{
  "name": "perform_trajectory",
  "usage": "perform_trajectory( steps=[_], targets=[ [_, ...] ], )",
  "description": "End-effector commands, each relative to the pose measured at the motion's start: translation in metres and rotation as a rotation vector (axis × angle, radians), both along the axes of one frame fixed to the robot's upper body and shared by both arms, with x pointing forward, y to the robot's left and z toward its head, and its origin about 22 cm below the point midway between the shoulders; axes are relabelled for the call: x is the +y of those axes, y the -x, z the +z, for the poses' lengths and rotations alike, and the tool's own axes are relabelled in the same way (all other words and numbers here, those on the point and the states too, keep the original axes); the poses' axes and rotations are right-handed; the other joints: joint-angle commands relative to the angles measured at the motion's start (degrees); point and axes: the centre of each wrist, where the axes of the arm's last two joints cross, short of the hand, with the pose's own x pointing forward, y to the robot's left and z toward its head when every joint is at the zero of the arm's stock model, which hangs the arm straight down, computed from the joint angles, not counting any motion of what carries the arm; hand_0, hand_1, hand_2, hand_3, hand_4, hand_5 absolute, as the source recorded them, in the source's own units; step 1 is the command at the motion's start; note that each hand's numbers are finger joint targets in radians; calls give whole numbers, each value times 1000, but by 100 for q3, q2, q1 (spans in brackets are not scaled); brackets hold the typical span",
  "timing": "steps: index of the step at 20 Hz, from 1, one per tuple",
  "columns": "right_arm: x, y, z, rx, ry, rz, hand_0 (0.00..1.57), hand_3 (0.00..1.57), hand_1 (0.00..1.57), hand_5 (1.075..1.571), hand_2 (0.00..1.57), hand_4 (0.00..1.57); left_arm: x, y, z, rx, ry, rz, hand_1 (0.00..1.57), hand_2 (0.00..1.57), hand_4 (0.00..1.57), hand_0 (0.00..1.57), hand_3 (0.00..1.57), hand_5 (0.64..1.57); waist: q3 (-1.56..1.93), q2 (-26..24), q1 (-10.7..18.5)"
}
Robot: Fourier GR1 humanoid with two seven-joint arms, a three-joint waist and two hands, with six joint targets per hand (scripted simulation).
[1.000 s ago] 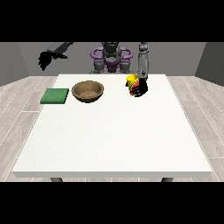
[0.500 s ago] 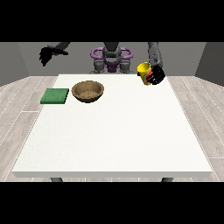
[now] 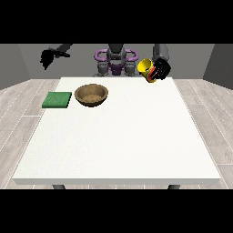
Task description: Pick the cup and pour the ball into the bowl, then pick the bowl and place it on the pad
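A yellow cup (image 3: 146,68) hangs above the table's far right part, tilted with its mouth towards the view's left. The hand at the view's right (image 3: 161,70) is shut on it. I cannot see the ball. A brown bowl (image 3: 92,95) stands on the white table (image 3: 118,136) at the far left of centre. Left of the bowl lies a flat green pad (image 3: 57,99). The hand at the view's left (image 3: 48,58) is raised off the table beyond its far left corner, away from all of them, its fingers open and holding nothing.
The robot's torso (image 3: 116,61) stands behind the table's far edge. Grey wood floor surrounds the table on all sides.
The hand at the view's right has lifted the cup off the table, carried it up and tipped it towards the view's left. The other hand has barely shifted.
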Motion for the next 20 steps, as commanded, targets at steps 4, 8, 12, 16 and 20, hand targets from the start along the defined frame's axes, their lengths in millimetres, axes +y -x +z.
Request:
perform_trajectory(
  steps=[4, 8, 12, 16, 20],
  targets=[
    [-12, 8, -14, 5, -2, -7, 0, 0, 0, 1569, 0, 0, -67, -14, 16, 3, -143, 24, 1490, 1571, 1512, 1490, 1571, 1267, -3, -92, 16],
    [-25, 0, -5, -6, -19, 6, 0, 0, 0, 1570, 0, 0, -92, -36, 60, -58, -314, 43, 1516, 1571, 1571, 1516, 1571, 1211, 4, 20, -134],
    [-14, -3, -10, 42, -16, 8, 0, 0, 0, 1571, 0, 0, -125, -31, 48, -65, -546, 14, 1554, 1571, 1571, 1554, 1571, 1244, 3, -369, -110],
    [-35, -2, -3, 38, -15, 6, 0, 0, 0, 1571, 0, 0, -182, -22, 47, -105, -758, -77, 1501, 1571, 1380, 1501, 1571, 1400, 9, -302, -250],
    [-11, -8, -12, 34, -28, 30, 0, 0, 0, 1571, 0, 0, -209, -4, 19, -68, -947, -149, 1498, 1571, 1571, 1498, 1571, 1056, -3, -301, -384]
  ],
)
